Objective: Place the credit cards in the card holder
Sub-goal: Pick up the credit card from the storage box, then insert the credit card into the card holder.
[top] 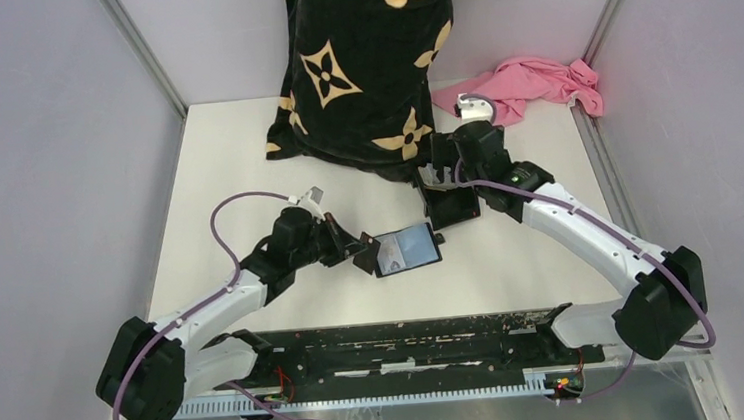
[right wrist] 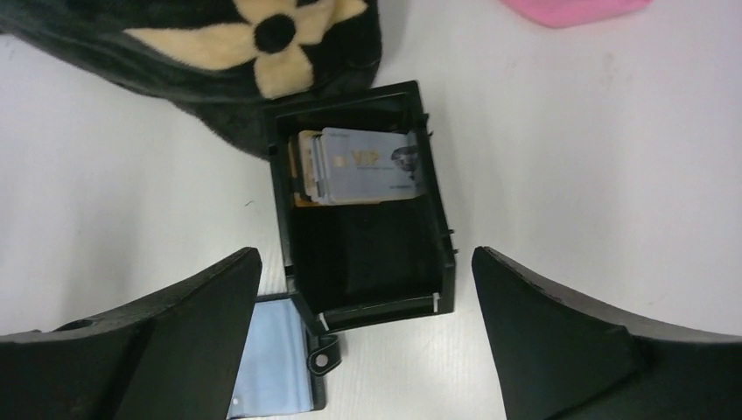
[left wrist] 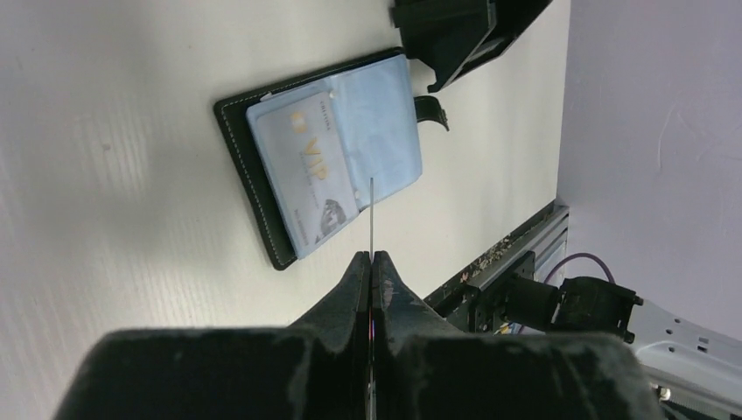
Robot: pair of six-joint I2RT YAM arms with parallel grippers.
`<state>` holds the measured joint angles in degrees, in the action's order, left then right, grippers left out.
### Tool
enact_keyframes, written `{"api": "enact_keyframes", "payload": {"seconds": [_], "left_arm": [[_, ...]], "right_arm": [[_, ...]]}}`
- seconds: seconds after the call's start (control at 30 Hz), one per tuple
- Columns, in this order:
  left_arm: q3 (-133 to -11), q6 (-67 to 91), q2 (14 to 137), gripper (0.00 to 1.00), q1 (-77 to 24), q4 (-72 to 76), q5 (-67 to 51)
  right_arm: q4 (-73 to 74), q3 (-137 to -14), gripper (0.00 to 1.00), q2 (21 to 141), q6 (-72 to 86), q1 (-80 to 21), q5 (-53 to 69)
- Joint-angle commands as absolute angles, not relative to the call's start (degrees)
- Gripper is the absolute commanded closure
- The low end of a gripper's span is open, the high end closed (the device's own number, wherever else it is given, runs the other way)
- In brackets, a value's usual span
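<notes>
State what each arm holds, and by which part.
Left fingers pinch a thin plastic card, seen edge-on, by its near edge. Right fingers are open, holding nothing.

Black plush fabric (top: 366,60) with cream flower and star motifs, heaped at the far middle of the white tabletop (top: 234,161) and rising against the back wall. Crumpled pink cloth (top: 538,82) in the far right corner, just beside the fabric. Small curved white-grey piece (top: 475,108), part of the right arm's wrist, seen against the cloth's near-left edge. Shallow black tray (right wrist: 282,219) on the tabletop, its far-left corner against the fabric's hem. Pale lavender side walls (top: 42,146). Black rail (top: 409,352) along the near edge.
</notes>
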<state>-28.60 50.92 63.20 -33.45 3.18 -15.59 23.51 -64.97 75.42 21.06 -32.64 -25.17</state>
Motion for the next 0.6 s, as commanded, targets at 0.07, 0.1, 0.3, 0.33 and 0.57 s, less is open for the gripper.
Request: {"api": "enact_keyframes", "payload": {"seconds": [0.07,0.1,0.3,0.33,0.57], "left_arm": [[-26.17,60.46,61.23,0.97,-37.06,9.51,-4.91],[-26.41,61.4,61.37,0.97,-38.17,9.73,-3.4],[-30.29,65.38,64.31,0.97,-46.12,8.36,8.61],[-30.7,66.55,65.1,0.97,-47.26,8.32,9.8],[-32.47,71.25,71.5,0.97,-53.03,9.92,17.0]], "right_arm": [[16.01,-58.85,0.37,71.75,22.03,-32.93,-15.74],[17.56,-58.95,0.43,71.46,22.02,-33.06,-16.14],[20.76,-54.1,0.47,67.38,23.19,-34.51,-21.97],[21.99,-53.65,0.43,67.05,24.07,-34.68,-22.02],[28.84,-50.56,0.1,68.45,26.86,-36.09,-23.42]]}}
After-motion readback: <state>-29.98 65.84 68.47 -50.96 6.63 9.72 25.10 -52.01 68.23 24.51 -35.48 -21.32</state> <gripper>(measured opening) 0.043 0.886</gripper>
